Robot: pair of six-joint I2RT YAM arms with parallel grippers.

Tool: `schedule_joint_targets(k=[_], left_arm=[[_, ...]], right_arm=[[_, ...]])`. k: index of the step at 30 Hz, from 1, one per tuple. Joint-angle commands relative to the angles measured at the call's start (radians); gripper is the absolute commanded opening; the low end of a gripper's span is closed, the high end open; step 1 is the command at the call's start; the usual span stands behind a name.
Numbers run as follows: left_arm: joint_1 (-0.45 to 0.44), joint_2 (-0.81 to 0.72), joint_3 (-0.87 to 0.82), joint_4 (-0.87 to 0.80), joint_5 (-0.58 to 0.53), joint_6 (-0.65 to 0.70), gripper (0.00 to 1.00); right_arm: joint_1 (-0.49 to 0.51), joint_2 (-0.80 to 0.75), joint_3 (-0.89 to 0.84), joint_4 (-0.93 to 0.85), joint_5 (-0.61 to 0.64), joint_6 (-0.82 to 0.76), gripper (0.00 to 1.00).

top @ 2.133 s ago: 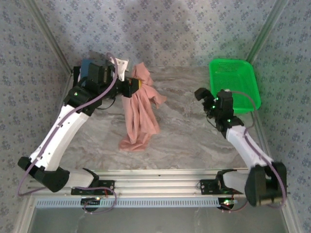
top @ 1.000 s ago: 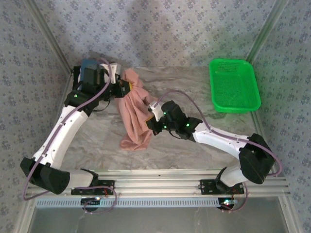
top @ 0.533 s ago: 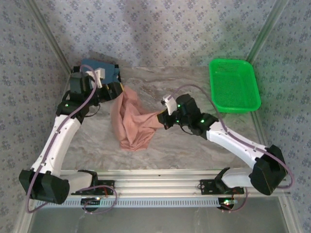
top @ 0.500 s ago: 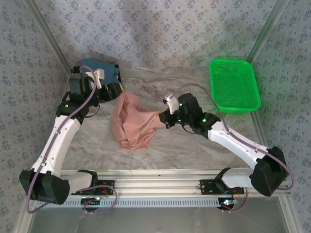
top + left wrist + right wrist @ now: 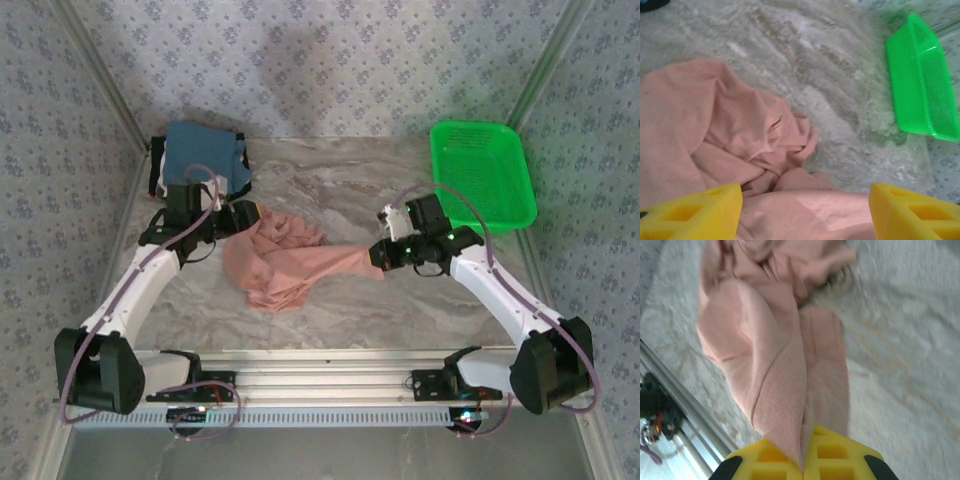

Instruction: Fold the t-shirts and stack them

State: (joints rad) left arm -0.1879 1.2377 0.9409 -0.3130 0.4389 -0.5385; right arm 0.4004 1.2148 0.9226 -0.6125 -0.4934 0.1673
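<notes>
At the middle of the marble table (image 5: 340, 180), a little left of centre, we see the salmon-pink t-shirt (image 5: 280, 265) lying in a crumpled heap. It is not folded. Its left part is bunched into deep, soft creases, and one portion is drawn out to the right as a narrow, tapering band. That band ends at our right gripper (image 5: 381, 254). In the right wrist view, the yellow fingers (image 5: 772, 457) are pressed together on a doubled edge of the cloth (image 5: 790, 390), and a stitched hem line runs down into the pinch. Our left gripper (image 5: 251, 214) sits at the heap's upper left edge. Its wrist view shows its fingers (image 5: 695, 210) spread wide apart, gripping nothing, with rumpled pink fabric (image 5: 730, 135) lying below and between them. We cannot tell whether they touch the cloth. Folded flat in the far left corner, close to the pink heap, lies the blue t-shirt (image 5: 205, 158). At the far right of the table stands the green basket (image 5: 482, 175), which also appears in the left wrist view (image 5: 922, 85).
</notes>
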Motion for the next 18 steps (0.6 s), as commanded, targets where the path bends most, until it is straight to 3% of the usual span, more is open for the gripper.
schedule_joint_targets(k=[1,9,18], left_arm=[[-0.002,0.064,0.025,0.006,-0.068,0.033,0.69],[-0.140,0.330,0.253,-0.144,-0.322,0.131,0.73],[-0.208,0.710,0.586,-0.342,-0.455,0.187,0.72]], right_arm=[[0.027,-0.057,-0.051,-0.138,0.121,0.028,0.01],[0.198,0.046,0.005,-0.289,0.491,0.142,0.00],[0.229,0.061,-0.026,-0.199,0.486,0.160,0.00]])
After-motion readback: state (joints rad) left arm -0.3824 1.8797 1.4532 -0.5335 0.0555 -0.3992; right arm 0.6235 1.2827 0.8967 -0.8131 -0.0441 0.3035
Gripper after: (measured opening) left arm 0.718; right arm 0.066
